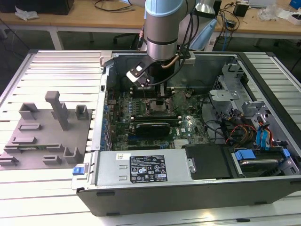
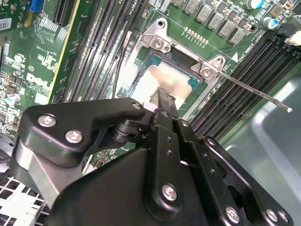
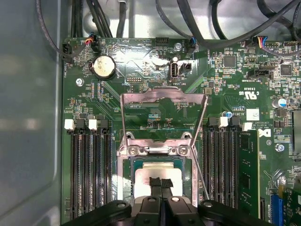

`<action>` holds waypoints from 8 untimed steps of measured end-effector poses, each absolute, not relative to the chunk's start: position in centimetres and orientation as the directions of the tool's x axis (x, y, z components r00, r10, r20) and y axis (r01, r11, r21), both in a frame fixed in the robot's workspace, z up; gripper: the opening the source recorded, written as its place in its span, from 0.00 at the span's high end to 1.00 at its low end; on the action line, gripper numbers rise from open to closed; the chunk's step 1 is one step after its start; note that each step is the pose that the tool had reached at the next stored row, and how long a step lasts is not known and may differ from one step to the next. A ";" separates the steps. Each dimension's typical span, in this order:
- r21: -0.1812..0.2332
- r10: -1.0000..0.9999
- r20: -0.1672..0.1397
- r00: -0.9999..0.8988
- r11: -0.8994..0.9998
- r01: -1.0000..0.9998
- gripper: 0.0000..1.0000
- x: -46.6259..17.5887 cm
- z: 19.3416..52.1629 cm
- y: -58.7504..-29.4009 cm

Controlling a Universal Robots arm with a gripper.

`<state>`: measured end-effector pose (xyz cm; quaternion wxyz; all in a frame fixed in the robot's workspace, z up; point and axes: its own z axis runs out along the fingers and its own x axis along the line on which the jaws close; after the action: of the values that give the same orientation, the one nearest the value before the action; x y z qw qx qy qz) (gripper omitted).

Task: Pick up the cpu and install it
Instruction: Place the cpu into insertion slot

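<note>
A: Where the load plate is raised, what is found beneath?
B: The cpu is seated in the open socket. The hand is closed fully, nothing gripped, its fingertips set on the cpu's top.

Arm vertical, pointing straight down, fingers pressed together

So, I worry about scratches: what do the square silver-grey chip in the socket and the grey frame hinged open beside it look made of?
The square silver-grey chip, the cpu, looks metal-topped with a matte finish: pale, with soft glare. The thin grey hinged frame looks like bare stamped sheet metal, dully shiny; which metal, I cannot tell.
</note>
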<state>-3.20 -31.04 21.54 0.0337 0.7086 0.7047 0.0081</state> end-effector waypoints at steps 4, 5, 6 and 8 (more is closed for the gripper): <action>0.059 0.999 -0.036 0.007 -0.004 0.998 0.89 -3.2 21.3 -31.0; 0.059 0.999 -0.036 0.006 -0.004 0.998 0.89 -3.2 21.2 -31.0; 0.060 0.999 -0.036 0.007 -0.004 0.998 0.89 -3.2 21.0 -31.0; 0.060 0.999 -0.036 0.007 -0.004 0.998 0.89 -3.2 20.9 -31.0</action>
<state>-3.22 -31.04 20.94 0.0338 0.7086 0.7047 0.0084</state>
